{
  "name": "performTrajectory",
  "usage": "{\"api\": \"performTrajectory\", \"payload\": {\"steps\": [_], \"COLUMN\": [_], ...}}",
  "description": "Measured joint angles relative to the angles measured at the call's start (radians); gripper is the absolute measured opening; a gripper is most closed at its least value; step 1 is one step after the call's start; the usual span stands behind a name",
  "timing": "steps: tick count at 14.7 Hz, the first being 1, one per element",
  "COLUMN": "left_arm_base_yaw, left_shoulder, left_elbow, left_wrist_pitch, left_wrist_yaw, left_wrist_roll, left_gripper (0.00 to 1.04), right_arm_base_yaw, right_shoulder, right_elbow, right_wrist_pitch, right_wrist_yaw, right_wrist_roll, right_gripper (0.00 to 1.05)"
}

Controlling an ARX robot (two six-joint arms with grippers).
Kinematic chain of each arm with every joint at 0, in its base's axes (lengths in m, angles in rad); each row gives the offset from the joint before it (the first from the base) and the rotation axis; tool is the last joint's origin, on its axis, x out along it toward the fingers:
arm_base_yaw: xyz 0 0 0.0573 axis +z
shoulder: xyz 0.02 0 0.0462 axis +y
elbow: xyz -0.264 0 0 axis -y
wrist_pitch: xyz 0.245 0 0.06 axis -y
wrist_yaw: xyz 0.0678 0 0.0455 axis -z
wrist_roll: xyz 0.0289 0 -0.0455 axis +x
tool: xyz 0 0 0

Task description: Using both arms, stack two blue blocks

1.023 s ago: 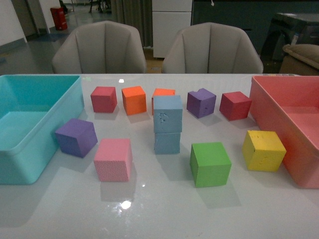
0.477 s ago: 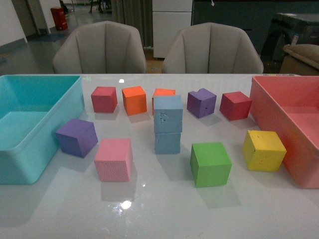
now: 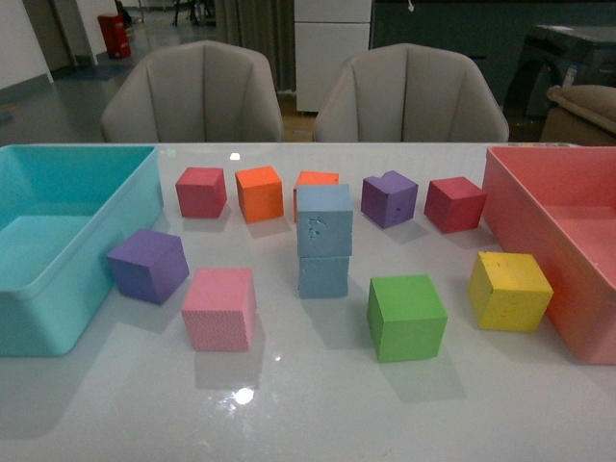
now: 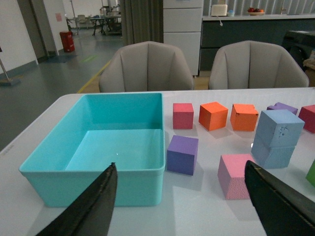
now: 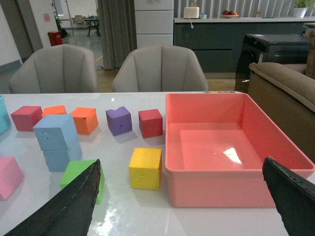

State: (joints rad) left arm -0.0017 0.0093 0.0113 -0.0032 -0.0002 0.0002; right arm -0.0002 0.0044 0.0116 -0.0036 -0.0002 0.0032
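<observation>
Near the middle of the desk (image 3: 318, 404) the two blue blocks stand stacked: the top block (image 3: 324, 219) sits on the lower block (image 3: 322, 275), turned slightly so its edges overhang a little. Neither arm shows in the front view. Left of the stack lie a pink cube (image 3: 219, 308) and a purple cube (image 3: 147, 265), the latter just beside the turquoise bin (image 3: 58, 289). Right of the stack are a green cube (image 3: 406, 316) and a yellow cube (image 3: 509, 290), which is near the pink bin (image 3: 539, 241). Behind the stack runs a row: a red cube (image 3: 201, 192), an orange cube (image 3: 259, 192), a second orange one (image 3: 316, 179) partly hidden by the top block, a second purple cube (image 3: 389, 198) and a dark red cube (image 3: 453, 204).

From the left wrist, the left hand (image 4: 184, 206) is released, its fingers (image 4: 91, 209) spread wide and well apart from the stack. From the right wrist, the right hand (image 5: 184, 206) is likewise released, holding nothing, fingers (image 5: 69, 209) wide.
</observation>
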Motion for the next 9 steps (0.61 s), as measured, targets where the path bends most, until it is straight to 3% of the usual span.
{"api": "performTrajectory", "payload": {"steps": [2,9], "left_arm_base_yaw": [0.000,0.000], "left_shoulder": [0.000,0.000], "left_elbow": [0.000,0.000], "left_wrist_pitch": [0.000,0.000], "left_wrist_yaw": [0.000,0.000], "left_wrist_roll": [0.000,0.000], "left_gripper": [1.00,0.98], "right_arm_base_yaw": [0.000,0.000], "right_shoulder": [0.000,0.000], "right_elbow": [0.000,0.000], "right_wrist_pitch": [0.000,0.000], "right_wrist_yaw": [0.000,0.000], "right_wrist_roll": [0.000,0.000], "right_gripper": [0.98,0.98]}}
